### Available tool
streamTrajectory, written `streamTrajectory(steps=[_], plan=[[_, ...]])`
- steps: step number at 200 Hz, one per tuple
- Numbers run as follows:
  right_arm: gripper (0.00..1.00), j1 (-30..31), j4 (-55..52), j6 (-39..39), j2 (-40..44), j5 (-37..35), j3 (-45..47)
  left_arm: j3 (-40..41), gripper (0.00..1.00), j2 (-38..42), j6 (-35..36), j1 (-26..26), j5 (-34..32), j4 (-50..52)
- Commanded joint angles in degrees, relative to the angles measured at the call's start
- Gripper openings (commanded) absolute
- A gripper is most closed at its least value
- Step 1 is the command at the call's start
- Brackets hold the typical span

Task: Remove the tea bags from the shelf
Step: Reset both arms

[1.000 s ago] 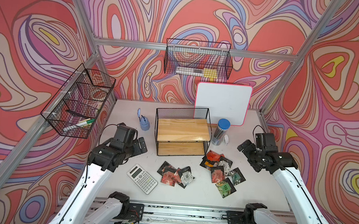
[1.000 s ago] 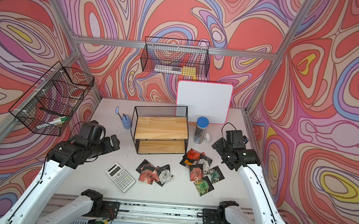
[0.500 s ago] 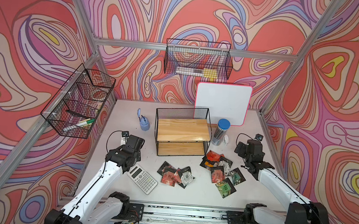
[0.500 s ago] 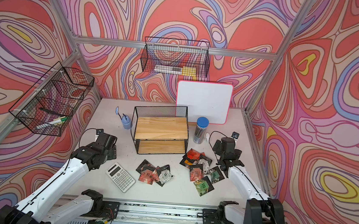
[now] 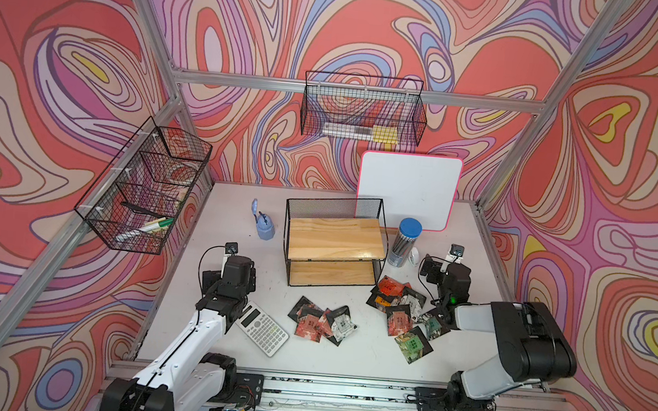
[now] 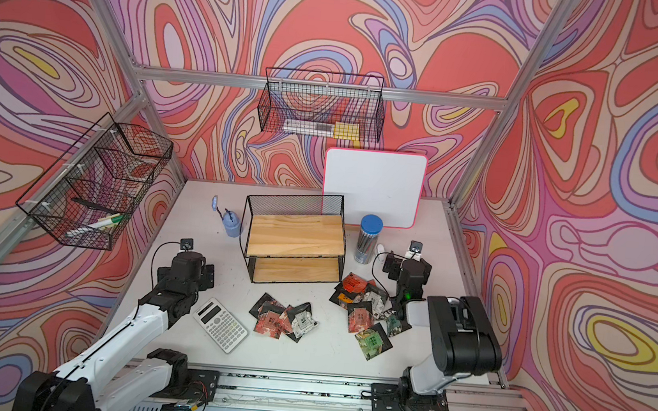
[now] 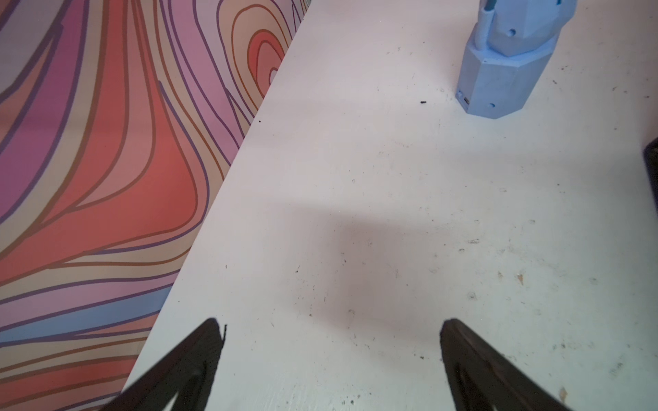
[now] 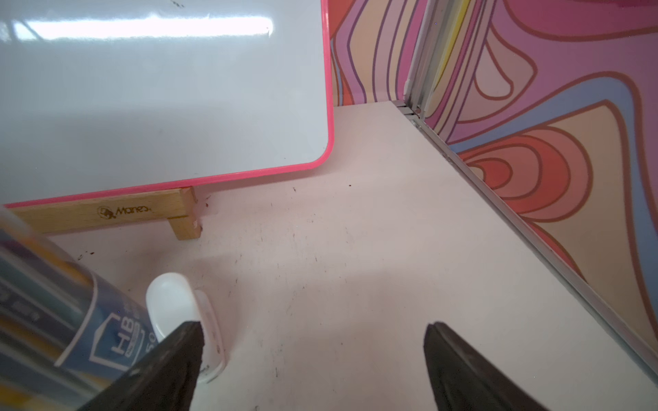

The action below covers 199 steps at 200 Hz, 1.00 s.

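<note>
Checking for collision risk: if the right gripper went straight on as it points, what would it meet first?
Likely the bare table: the right gripper, jaws open, aims past the whiteboard corner. Depth is hard to judge.

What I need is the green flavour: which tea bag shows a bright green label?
The frontmost tea bag, at the near end of the right-hand pile; the others show red, orange, white or darker labels.
</note>
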<state>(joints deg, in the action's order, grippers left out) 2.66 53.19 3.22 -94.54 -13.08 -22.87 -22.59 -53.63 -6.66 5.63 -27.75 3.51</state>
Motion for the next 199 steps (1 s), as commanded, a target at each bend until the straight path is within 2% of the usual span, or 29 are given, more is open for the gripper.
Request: streamTrajectory(steps=[1,20,38,52,75,87,105,117,135,148,161,174,186,199], plan=[[0.98,-0.6,5.4,-1.9,-1.8,4.1,-1.1,4.4,0.99,0.8,6.5,-2.3,7.5,-17.7],[0.98,-0.8,3.6,-1.9,-2.2,3.5,-2.6,8.9,0.99,-2.4,8.6,-3.3,10.2,-30.7],[0.98,-0.8,2.5,-0.4,-2.5,-0.2,-3.2,9.4,0.99,-7.6,6.9,-4.3,7.8,-36.4],[0.98,-0.9,3.2,-0.6,-2.7,-0.5,-3.1,7.6,0.99,-12.1,3.6,-4.6,9.9,-39.0],[0.98,-0.9,3.2,-0.4,-2.8,-0.6,-3.2,1.4,0.99,-21.1,2.3,-4.6,18.3,-39.1],[0.98,-0.8,3.2,-0.4,-2.8,-0.5,-3.2,-1.7,0.99,-24.3,2.2,-4.6,18.7,-37.2],[0.98,-0.8,3.4,-0.4,-2.8,-0.5,-3.2,-2.1,0.99,-27.5,3.1,-4.6,17.7,-41.7],[0.98,-0.9,3.4,-0.5,-2.8,-0.5,-3.2,-0.2,0.99,-30.3,3.3,-4.6,17.6,-47.8],[0.98,-0.8,3.4,-0.4,-2.8,-0.6,-3.2,4.4,0.99,-35.6,4.1,-4.6,17.7,-62.9],[0.98,-0.9,3.4,-0.5,-2.9,-0.5,-3.2,3.6,0.99,-32.8,3.4,-4.6,18.7,-56.3],[0.98,-0.9,3.4,-0.5,-2.8,-0.6,-3.2,3.9,0.99,-35.4,4.8,-4.5,19.7,-61.5],[0.98,-0.8,3.4,-0.4,-2.9,-0.5,-3.2,0.6,0.99,-33.6,3.2,-4.7,18.8,-51.4],[0.98,-0.9,3.5,-0.5,-2.9,-0.6,-3.3,1.9,0.99,-35.3,4.0,-4.7,18.8,-57.4],[0.98,-0.9,3.4,-0.5,-2.9,-0.6,-3.2,0.9,0.99,-33.9,3.3,-4.7,19.0,-52.5]])
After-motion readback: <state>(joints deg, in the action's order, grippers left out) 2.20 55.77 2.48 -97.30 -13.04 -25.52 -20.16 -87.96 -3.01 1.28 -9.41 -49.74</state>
